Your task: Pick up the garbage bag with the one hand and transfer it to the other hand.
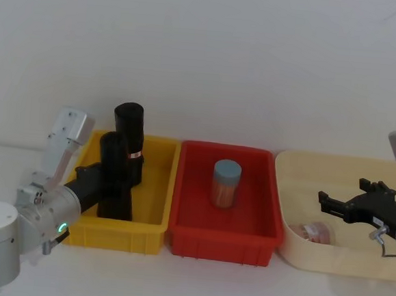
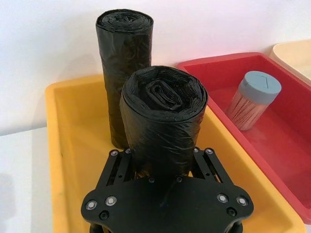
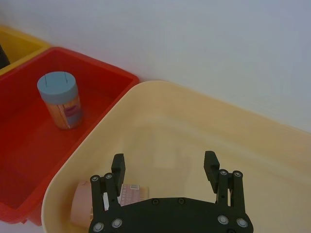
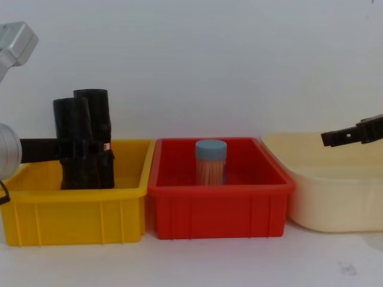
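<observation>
While inside yellow bin (image 1: 115, 236), garbage bag (image 2: 163, 111) clamped by left hand (image 2: 161, 153), right hand (image 3: 164, 162) apart above tub (image 3: 194, 126).

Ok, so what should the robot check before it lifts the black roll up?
1. Correct roll: the left gripper is on the plain garbage bag, not the red-labelled roll: ok.
2. Grip: jaws closed against both its sides: ok.
3. Gap to the red-labelled roll: cannot tell, they stand very close.
4. Bag out of the yellow bin: not ok, its base is still inside.
5. Receiver: the right gripper is open above the cream tub: ok.
</observation>
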### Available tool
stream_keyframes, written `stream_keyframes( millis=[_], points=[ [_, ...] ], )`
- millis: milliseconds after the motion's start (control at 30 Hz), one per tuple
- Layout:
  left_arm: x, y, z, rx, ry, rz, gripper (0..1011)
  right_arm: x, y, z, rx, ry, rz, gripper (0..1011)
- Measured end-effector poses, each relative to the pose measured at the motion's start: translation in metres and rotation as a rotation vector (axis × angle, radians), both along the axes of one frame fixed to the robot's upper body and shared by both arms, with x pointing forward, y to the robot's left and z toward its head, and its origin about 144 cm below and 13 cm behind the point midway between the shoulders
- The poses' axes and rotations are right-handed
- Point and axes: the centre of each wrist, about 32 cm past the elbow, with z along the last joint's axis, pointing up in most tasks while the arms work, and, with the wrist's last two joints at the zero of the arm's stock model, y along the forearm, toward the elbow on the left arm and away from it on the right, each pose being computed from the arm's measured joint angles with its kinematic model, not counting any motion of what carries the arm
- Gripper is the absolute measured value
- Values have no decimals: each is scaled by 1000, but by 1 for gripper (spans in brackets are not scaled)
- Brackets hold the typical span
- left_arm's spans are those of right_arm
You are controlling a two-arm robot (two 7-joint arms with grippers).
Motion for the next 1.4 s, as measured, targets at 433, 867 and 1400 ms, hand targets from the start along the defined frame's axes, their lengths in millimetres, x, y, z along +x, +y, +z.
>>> stream_keyframes(
  millis=[433,867,1400],
  points=[
    [1,-8,23,-18,-71,-29,392,0,0,0,0,0,0,999],
    [9,-24,75,-83,-187,-120,386,0,0,0,0,0,0,999],
    [37,-62,95,-104,-198,-316,386,0,0,0,0,0,0,999]
  ],
)
